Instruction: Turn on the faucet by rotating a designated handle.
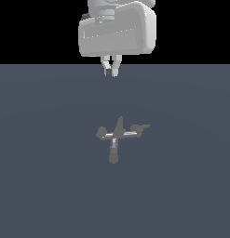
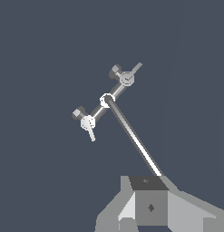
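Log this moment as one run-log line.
phase: approach | hand: above and behind the faucet, fingers close together, holding nothing | handle: exterior view's right end, untouched | contact: none

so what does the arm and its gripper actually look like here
The arm's last link is a bulky, rounded, white-grey housing with a faint dotted line across its front. Below it the gripper has two slim pale fingers with small dark tips. In the wrist view the gripper appears as blocky grey facets with a darker panel bearing a small diamond mark. No cables or lettering show.
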`<move>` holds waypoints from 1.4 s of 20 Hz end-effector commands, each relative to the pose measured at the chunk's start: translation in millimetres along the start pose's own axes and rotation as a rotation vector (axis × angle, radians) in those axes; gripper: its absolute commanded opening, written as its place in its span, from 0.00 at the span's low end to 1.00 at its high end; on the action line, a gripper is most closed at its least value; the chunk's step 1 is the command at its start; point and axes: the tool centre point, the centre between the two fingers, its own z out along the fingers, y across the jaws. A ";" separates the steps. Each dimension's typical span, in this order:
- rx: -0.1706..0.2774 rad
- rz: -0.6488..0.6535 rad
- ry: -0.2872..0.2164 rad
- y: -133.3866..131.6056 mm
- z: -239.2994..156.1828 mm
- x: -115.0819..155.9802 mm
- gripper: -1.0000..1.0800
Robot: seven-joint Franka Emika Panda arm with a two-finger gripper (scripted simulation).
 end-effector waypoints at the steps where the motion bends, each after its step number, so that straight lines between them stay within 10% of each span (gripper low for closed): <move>1: 0.002 0.062 0.000 -5.0 17.3 13.6 0.00; 28: 0.013 0.697 0.000 -1.8 190.4 164.9 0.00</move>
